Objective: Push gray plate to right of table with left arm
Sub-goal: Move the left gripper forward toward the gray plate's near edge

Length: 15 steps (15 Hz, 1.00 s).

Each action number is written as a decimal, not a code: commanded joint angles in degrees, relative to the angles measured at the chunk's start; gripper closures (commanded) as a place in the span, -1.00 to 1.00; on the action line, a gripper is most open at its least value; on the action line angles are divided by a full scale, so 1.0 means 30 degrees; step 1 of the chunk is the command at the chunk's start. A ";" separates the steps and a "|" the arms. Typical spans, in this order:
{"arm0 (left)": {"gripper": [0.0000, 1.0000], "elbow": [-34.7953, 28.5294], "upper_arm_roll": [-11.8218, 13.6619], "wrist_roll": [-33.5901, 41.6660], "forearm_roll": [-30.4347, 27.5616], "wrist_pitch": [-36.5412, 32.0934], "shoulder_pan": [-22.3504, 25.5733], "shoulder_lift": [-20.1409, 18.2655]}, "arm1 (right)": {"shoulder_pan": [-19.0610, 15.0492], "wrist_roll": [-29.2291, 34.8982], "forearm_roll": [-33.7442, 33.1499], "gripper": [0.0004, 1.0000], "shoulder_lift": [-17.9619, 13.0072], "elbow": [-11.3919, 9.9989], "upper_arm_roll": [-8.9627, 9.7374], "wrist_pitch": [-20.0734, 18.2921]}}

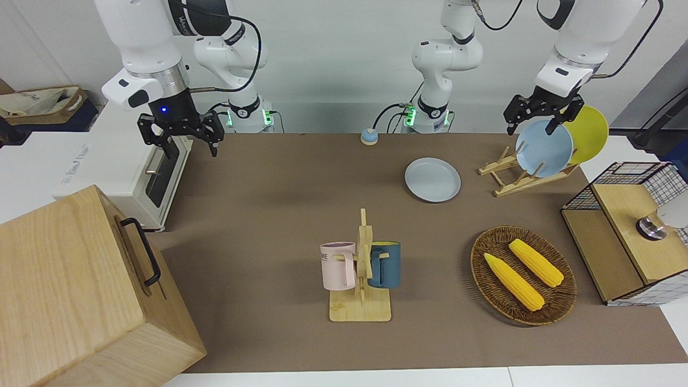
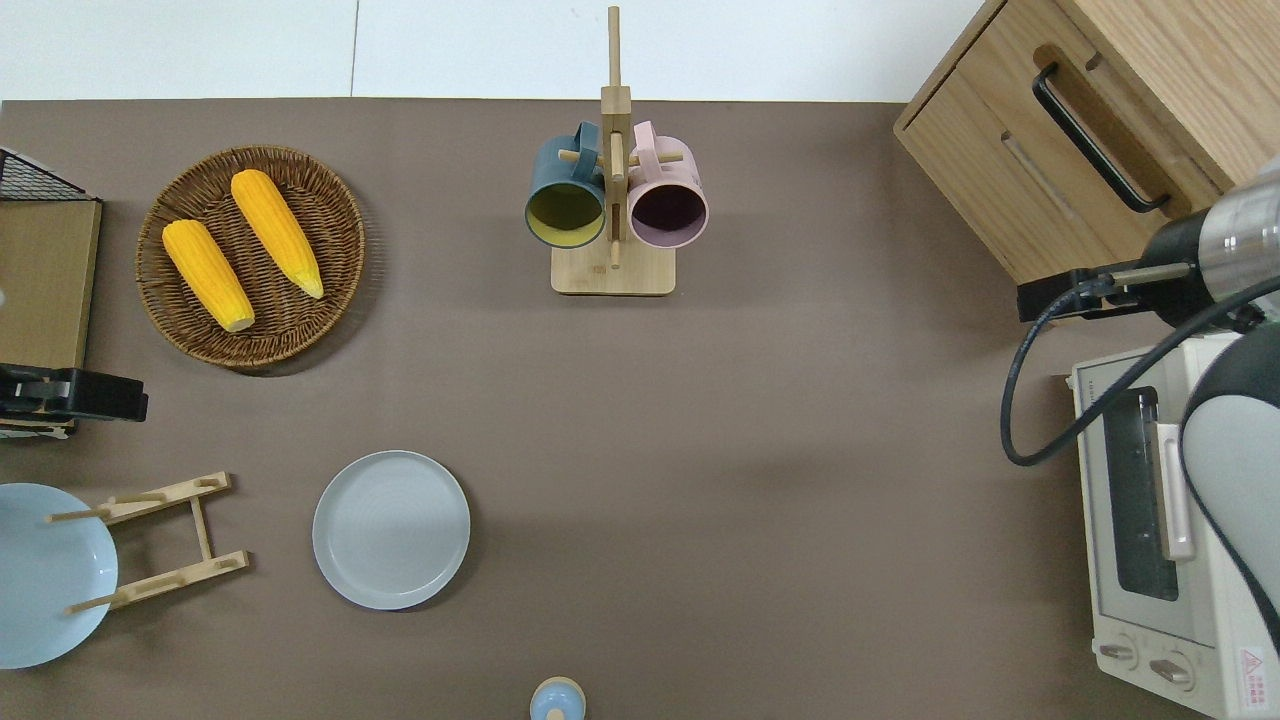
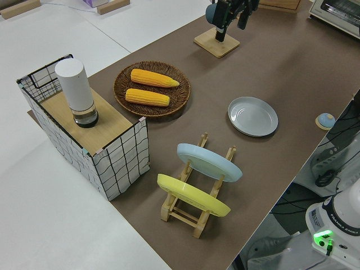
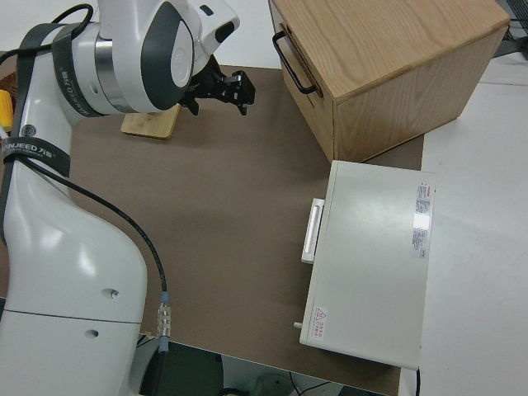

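Gray plate (image 2: 391, 529) lies flat on the brown table (image 2: 760, 480), on the side nearest the robots and toward the left arm's end, with nothing touching it. Just beside it, closer still to that end, stands a wooden plate rack (image 1: 520, 173) holding a sky-blue plate (image 1: 543, 148) and a yellow plate (image 1: 589, 132), both leaning on edge.

The left gripper (image 1: 542, 114) hangs in the air at the left arm's end of the table, its black fingers (image 1: 553, 125) spread open and holding nothing. In the overhead view it shows at the table's edge, between the rack and the wire-sided crate (image 1: 630, 226). It is well apart from the gray plate.

A wicker basket (image 2: 345, 235) with two ears of corn (image 2: 243, 246) sits farther from the robots than the gray plate. Near the middle of the table, at its farthest edge, a mug stand (image 2: 613, 262) carries a dark blue mug (image 2: 566, 196) and a pink mug (image 2: 668, 198). A small blue bell (image 1: 368, 136) rests at the nearest edge.

The right arm is parked, its gripper (image 1: 180, 132) open and empty. At its end of the table sit a toaster oven (image 2: 1150, 540) and a wooden cabinet (image 1: 86, 293).
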 commanded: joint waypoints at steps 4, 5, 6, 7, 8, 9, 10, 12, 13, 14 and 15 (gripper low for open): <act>-0.98 -0.0049 -0.0037 0.0043 -0.0007 -0.0035 -0.0319 -0.0079 | -0.0042 0.0119 0.0135 -0.97 -0.0096 0.0028 0.0055 -0.0033; -0.99 -0.0049 -0.0037 0.0043 -0.0095 -0.0064 -0.0319 -0.0079 | -0.0042 0.0119 0.0135 -0.97 -0.0096 0.0056 0.0055 -0.0033; -0.99 -0.0078 -0.0037 0.0072 -0.0125 -0.0065 -0.0290 -0.0079 | -0.0042 0.0119 0.0135 -0.97 -0.0096 0.0027 0.0055 -0.0033; -0.99 -0.0223 -0.0037 0.0188 -0.0154 -0.0065 -0.0289 -0.0137 | -0.0042 0.0119 0.0135 -0.97 -0.0096 0.0056 0.0084 -0.0033; -0.99 -0.0399 -0.0066 0.0131 -0.0154 -0.0065 -0.0318 -0.0283 | -0.0042 0.0119 0.0135 -0.97 -0.0096 0.0027 0.0055 -0.0033; -0.99 -0.0603 -0.0067 0.0102 -0.0183 -0.0036 -0.0348 -0.0371 | -0.0042 0.0119 0.0135 -0.97 -0.0096 0.0056 0.0055 -0.0033; -0.99 -0.0896 -0.0067 0.0102 -0.0183 -0.0035 -0.0348 -0.0546 | -0.0042 0.0119 0.0135 -0.97 -0.0096 0.0027 0.0084 -0.0033; -0.99 -0.1977 -0.0067 0.0160 -0.0445 0.0168 -0.0319 -0.1073 | -0.0042 0.0119 0.0135 -0.97 -0.0096 0.0057 0.0055 -0.0033; -0.99 -0.2475 -0.0038 0.0189 -0.0882 0.0518 -0.0203 -0.1307 | -0.0042 0.0119 0.0135 -0.97 -0.0096 0.0057 0.0084 -0.0033; -0.99 -0.2945 0.0021 0.0160 -0.1090 0.0869 -0.0172 -0.1484 | -0.0042 0.0119 0.0135 -0.97 -0.0096 0.0057 0.0055 -0.0033; -0.99 -0.3268 0.0021 0.0131 -0.1092 0.1105 -0.0172 -0.1573 | -0.0042 0.0119 0.0135 -0.97 -0.0096 0.0028 0.0055 -0.0033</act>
